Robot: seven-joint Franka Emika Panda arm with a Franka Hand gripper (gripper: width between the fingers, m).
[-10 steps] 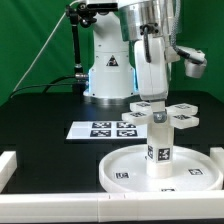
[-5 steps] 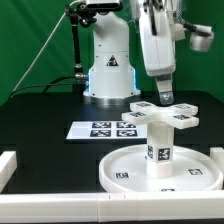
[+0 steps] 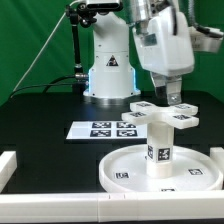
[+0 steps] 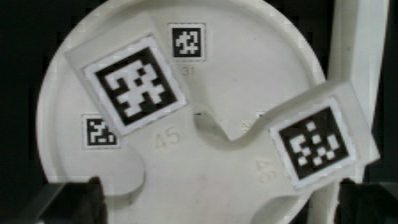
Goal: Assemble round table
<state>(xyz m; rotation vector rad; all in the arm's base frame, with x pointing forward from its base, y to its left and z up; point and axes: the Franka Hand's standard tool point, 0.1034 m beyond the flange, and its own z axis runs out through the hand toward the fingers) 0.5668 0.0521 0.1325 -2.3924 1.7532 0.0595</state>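
Observation:
The large rimmed round disc (image 3: 122, 166) lies on the black table at the front of the exterior view's right. The thick short cylinder (image 3: 159, 150) stands upright on it. The small cross-shaped piece (image 3: 160, 116) sits on top of the cylinder. My gripper (image 3: 174, 97) hangs just above the cross-shaped piece's far right arm, open and empty. In the wrist view, the gripper (image 4: 222, 208) has its dark fingers (image 4: 68, 200) wide apart over the cross-shaped piece (image 4: 317, 142), with the disc (image 4: 249, 40) beneath.
The marker board (image 3: 104, 129) lies flat on the table to the left of the disc in the exterior view. White border rails run along the left (image 3: 8, 164) and the front edge (image 3: 60, 206). The robot base (image 3: 108, 70) stands behind.
My gripper has risen off the cross-shaped piece and shifted toward the exterior view's right. The cross-shaped piece stays on the cylinder.

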